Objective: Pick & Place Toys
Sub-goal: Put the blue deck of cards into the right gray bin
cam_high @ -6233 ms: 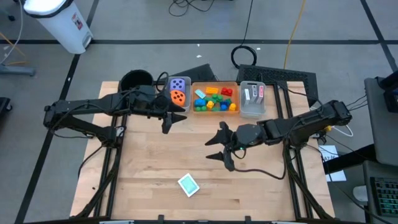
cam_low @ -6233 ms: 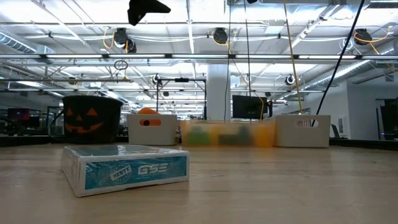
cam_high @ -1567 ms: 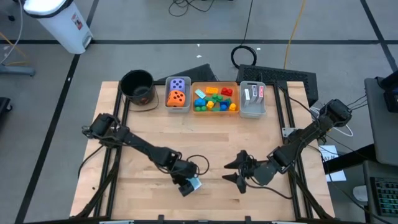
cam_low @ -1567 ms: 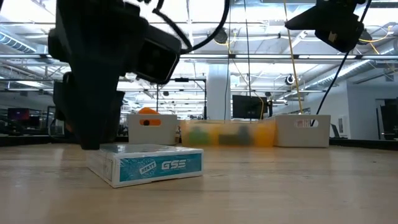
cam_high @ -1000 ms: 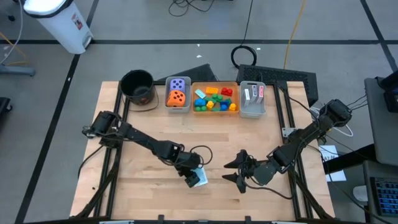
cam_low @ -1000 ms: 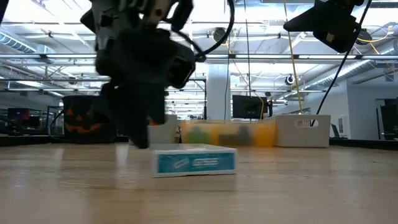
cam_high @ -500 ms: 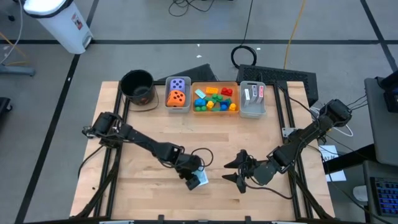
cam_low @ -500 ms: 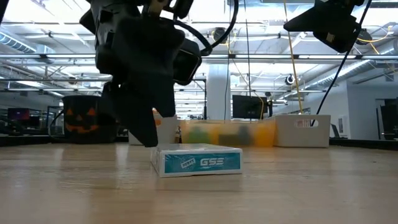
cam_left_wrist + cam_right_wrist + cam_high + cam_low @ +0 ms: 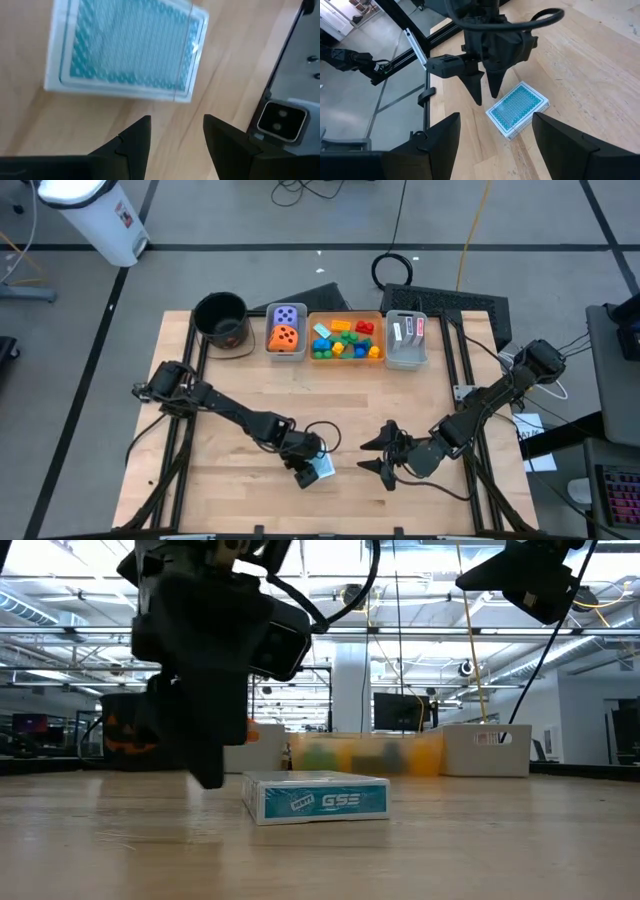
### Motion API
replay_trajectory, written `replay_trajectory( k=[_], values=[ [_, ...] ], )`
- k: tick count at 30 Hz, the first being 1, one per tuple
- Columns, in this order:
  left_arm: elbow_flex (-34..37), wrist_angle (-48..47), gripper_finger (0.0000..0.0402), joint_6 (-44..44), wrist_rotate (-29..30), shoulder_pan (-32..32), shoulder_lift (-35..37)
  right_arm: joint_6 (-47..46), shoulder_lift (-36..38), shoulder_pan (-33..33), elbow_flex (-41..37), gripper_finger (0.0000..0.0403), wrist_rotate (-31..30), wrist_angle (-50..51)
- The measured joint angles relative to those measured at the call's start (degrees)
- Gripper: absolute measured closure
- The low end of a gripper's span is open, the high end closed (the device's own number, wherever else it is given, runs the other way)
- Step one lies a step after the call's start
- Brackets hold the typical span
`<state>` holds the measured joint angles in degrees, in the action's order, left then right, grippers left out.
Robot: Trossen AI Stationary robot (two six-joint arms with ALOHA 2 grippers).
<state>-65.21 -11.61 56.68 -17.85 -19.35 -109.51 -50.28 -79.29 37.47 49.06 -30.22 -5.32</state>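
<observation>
A flat teal card box [image 9: 323,468] lies flat on the wooden table near its front edge; it also shows in the low view [image 9: 315,798] and in both wrist views [image 9: 125,50] [image 9: 517,109]. My left gripper [image 9: 303,471] stands just to the left of the box, fingers slanting down and open [image 9: 486,95], with nothing between them. A gap shows between the fingers and the box [image 9: 172,137]. My right gripper [image 9: 374,455] hangs open above the table, right of the box.
Along the far edge stand a round black pot [image 9: 221,318], a grey bin with a purple and an orange die [image 9: 286,330], an orange bin of coloured bricks [image 9: 345,338] and a grey bin with cards [image 9: 405,340]. Bare wood lies between them and the arms.
The teal card box has turned a little on the table and now lies still. My left gripper has come down close to it, toward the table's front edge, its fingers still open.
</observation>
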Motion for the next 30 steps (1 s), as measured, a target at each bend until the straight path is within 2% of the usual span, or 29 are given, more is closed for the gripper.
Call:
replay_trajectory(
  k=[16,23,30],
  values=[
    [0.0,2.42,0.0215,-0.59,0.49,1.7,0.0,0.43,0.0,-0.01,0.0,0.0165,-0.01,0.01],
    [0.0,6.56,0.0215,0.86,3.5,1.8,0.0,0.8,0.0,-0.04,0.0,0.0165,-1.56,0.01],
    [0.0,10.9,0.0215,1.6,9.53,2.64,0.0,1.48,0.0,-0.91,0.0,0.0165,-1.53,-0.03]
  ],
)
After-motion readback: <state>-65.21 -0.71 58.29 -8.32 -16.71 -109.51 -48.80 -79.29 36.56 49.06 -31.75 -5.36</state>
